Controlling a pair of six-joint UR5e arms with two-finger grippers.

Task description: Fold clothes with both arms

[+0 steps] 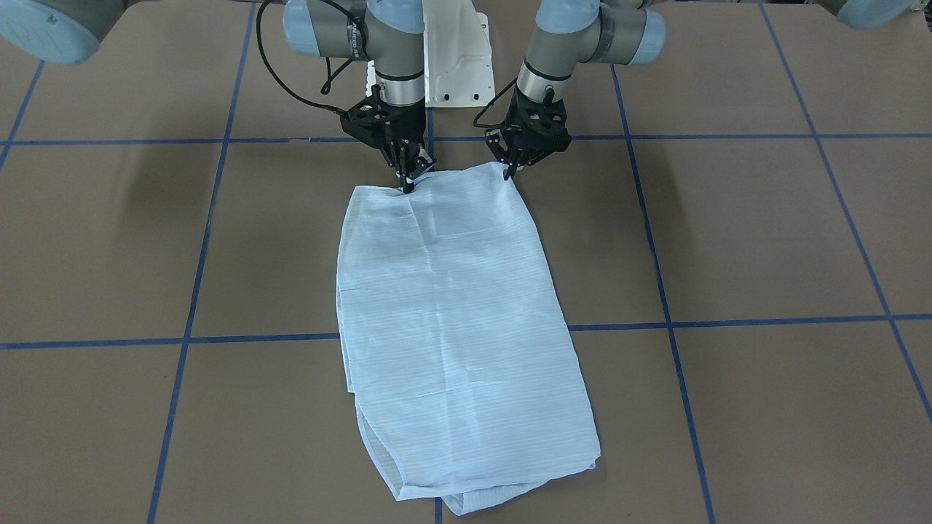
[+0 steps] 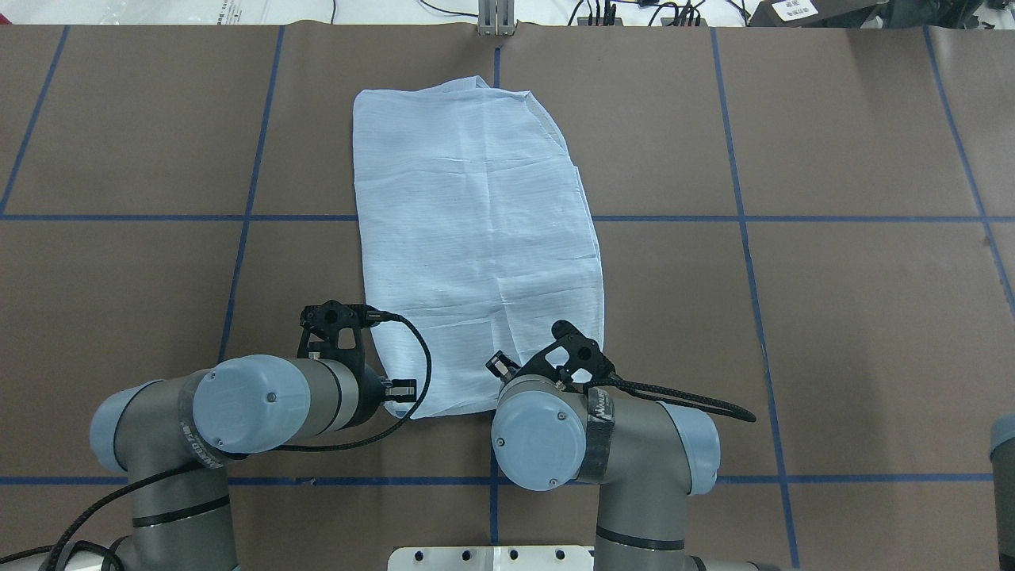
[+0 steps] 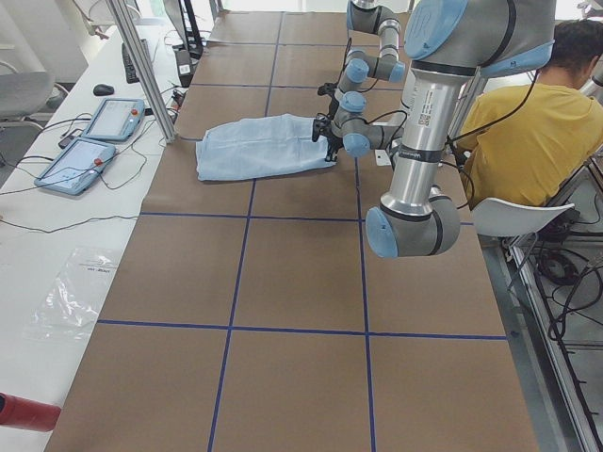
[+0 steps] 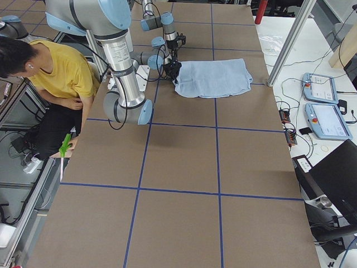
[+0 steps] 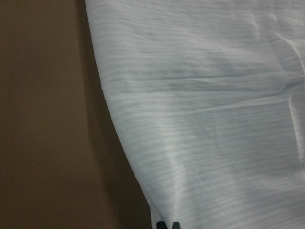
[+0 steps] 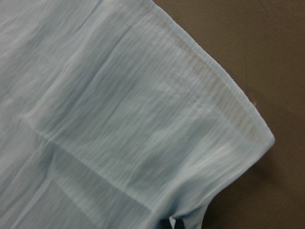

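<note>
The light blue cloth lies flat on the brown table, folded into a long rectangle that runs away from the robot. My left gripper (image 1: 509,173) is shut on one corner of its near edge. My right gripper (image 1: 406,185) is shut on the same edge, just in from the other near corner. Each wrist view is partly filled with wrinkled cloth (image 5: 214,119) (image 6: 119,119) that runs down to the fingertips at the bottom edge. Overhead, the black fingers show beside both wrists. No collar, sleeves or buttons show.
Blue tape lines (image 1: 728,320) divide the table into squares. The white pedestal base (image 1: 455,65) stands just behind the grippers. A person in a yellow top (image 3: 528,122) sits beside the robot. Control tablets (image 3: 89,141) and a metal post (image 3: 141,66) are at the table's far edge.
</note>
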